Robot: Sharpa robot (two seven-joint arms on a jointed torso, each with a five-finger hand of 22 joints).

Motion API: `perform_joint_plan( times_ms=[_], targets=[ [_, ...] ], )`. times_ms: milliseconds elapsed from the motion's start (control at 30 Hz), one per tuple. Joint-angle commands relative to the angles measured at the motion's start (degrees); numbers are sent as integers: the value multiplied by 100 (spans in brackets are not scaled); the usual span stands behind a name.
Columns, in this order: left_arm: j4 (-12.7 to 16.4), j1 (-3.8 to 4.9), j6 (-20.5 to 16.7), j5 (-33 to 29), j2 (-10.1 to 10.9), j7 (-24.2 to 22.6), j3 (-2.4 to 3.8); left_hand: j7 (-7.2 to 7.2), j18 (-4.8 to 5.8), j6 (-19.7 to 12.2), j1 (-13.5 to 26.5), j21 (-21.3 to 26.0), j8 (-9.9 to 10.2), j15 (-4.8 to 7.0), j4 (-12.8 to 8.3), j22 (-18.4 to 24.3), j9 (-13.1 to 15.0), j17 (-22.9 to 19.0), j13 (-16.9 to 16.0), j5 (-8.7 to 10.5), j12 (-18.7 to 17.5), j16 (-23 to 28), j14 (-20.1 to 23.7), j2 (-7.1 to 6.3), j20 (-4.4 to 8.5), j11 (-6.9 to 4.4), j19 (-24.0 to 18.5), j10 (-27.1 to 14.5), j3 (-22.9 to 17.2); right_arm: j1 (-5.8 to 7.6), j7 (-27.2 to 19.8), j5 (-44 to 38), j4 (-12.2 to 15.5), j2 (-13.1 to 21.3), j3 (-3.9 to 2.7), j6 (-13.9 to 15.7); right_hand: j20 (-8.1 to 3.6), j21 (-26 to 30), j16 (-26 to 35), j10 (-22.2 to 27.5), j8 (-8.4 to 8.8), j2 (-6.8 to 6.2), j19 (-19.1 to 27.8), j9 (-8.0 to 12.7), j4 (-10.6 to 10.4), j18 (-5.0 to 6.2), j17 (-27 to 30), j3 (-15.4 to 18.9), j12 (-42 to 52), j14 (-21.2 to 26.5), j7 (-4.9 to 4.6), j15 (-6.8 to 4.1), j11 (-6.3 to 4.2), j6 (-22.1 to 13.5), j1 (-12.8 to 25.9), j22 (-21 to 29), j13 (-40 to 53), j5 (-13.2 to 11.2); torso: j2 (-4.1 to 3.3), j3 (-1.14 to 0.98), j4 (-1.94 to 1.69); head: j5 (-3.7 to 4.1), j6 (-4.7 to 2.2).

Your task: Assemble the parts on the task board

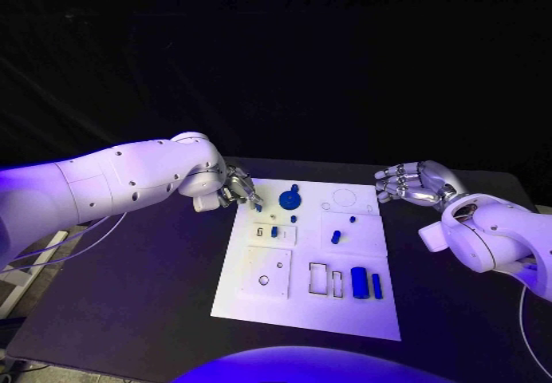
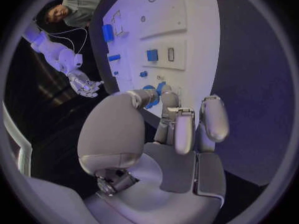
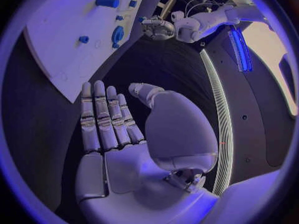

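The task board (image 1: pixel 276 303) is lying mid-desk with blue parts (image 1: pixel 366 282) seemingly mostly loose, so assembly is looking early. The left hand (image 1: pixel 241 190) is hovering at its far-left corner, grip unclear; the right hand (image 1: pixel 411 183) is resting open, empty.

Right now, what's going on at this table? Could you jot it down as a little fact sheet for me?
Surface: black table
Task board: white plate lying flat in the middle of the table
Parts: small blue pieces on the board, among them a round part near the far edge and two blue bars near the front
Left hand: at the board's far left corner, fingers by the round part
Right hand: off the board's far right corner, holding nothing, fingers apart
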State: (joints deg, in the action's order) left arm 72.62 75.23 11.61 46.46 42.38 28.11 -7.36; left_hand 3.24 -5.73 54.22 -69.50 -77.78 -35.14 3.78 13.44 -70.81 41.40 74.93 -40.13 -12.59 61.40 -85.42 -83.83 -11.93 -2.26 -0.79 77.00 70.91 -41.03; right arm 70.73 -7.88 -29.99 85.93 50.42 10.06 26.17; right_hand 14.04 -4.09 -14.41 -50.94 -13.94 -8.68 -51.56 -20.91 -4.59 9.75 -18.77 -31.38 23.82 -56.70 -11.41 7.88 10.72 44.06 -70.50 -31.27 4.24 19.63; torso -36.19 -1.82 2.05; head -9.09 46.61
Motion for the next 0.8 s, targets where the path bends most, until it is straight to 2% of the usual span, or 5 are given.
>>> perform_joint_plan(
  times_ms=[33,233,367,600,800],
  targets=[
    [241,-52,-394,153,147,-333,2,-6,112,57,-1,-30,20,43,-1152,-16,-6,503,-20,-41,12,-39,-385,-56,-5,-33,52,75,-1105,-3,-40,-31,11,4,0,-66,24,23,32,0,-5,19,23,9,-5,57,8,37,17,-1,-320,20,11,37,60,8,-7,22,-1,4,-2,-3,10],
    [717,-193,-816,860,483,-775,3,-27,126,106,16,-74,29,59,-1170,-81,-18,537,-59,-57,23,-56,-393,-96,8,-52,91,112,-1142,-6,-42,-31,10,9,0,-64,24,23,32,0,-5,19,23,9,-5,57,8,37,17,-1,-320,20,11,37,60,8,-7,22,4,12,-18,-3,23],
    [928,-263,-968,1262,631,-1018,4,-42,135,148,27,-105,42,72,-1181,-126,-31,573,-91,-65,32,-73,-402,-129,20,-66,118,149,-1182,-16,-43,-30,7,9,0,-66,24,23,32,0,-5,19,23,9,-5,57,8,37,17,-1,-320,20,11,37,60,8,-7,22,3,17,-12,-32,33],
    [953,-320,-849,1489,672,-1136,4,-52,140,176,35,-122,52,81,-1191,-150,-40,587,-120,-77,41,-81,-406,-154,29,-76,132,174,-1212,-44,-45,-30,4,5,0,-71,24,23,32,0,-5,19,23,9,-5,57,8,37,17,-1,-320,20,11,37,60,8,-7,22,0,15,11,-49,32],
    [983,-366,-724,1537,659,-1156,3,-54,142,183,36,-129,55,83,-1194,-159,-43,590,-128,-80,43,-82,-406,-159,31,-78,137,180,-1219,-59,-44,-29,3,10,0,-72,24,23,32,0,-5,19,23,9,-5,57,8,37,17,-1,-320,20,11,37,60,8,-7,22,-10,13,6,-45,43]
  ],
)
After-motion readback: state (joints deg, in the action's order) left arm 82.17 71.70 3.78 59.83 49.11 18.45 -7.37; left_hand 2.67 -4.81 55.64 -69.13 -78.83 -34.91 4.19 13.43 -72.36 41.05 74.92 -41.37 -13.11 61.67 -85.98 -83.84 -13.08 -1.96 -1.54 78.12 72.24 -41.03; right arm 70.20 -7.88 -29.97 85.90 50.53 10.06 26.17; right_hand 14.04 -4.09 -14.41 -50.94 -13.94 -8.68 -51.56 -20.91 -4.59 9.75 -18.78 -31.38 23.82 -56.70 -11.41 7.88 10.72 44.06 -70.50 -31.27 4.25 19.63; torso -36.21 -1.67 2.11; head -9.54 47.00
